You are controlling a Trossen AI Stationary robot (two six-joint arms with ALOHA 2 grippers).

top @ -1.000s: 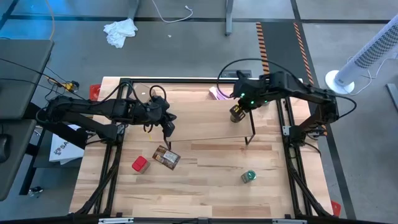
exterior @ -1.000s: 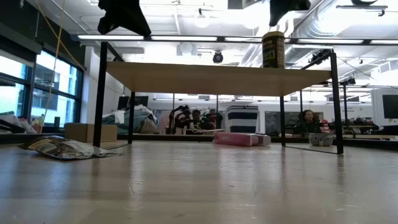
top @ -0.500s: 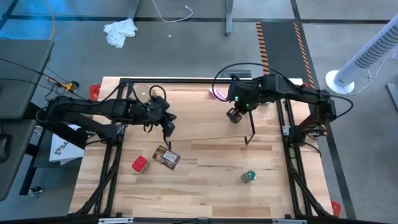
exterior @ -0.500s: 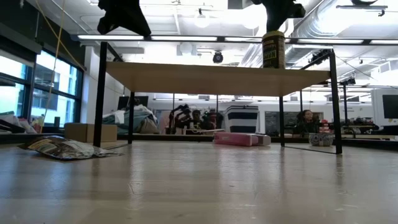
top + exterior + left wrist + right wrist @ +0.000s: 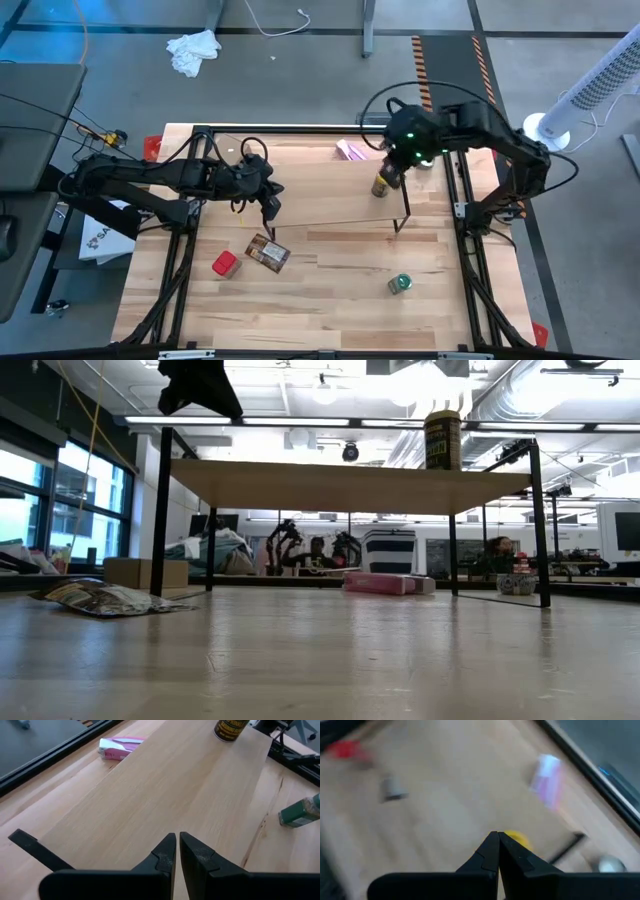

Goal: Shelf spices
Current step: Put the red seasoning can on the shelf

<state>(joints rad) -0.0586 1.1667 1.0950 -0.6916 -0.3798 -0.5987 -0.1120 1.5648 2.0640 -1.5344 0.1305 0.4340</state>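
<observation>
Below the right gripper point(image 5: 498, 840), the yellow jar point(image 5: 514, 839) stands.

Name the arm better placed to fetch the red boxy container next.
Left, probably. The left gripper, fingers shut and empty, hangs over the light wood shelf end nearest the red boxy container. The right gripper sits above the yellow jar, farther off.

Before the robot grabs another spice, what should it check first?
1. Yellow jar upright on the shelf: ok.
2. Right gripper clear of the jar, fingers shut: ok.
3. Left gripper empty, fingers shut: ok.
4. Green-lidded jar reachable, lying on the table: ok.
5. Red container and orange-brown packet not shelved yet: not ok.
</observation>
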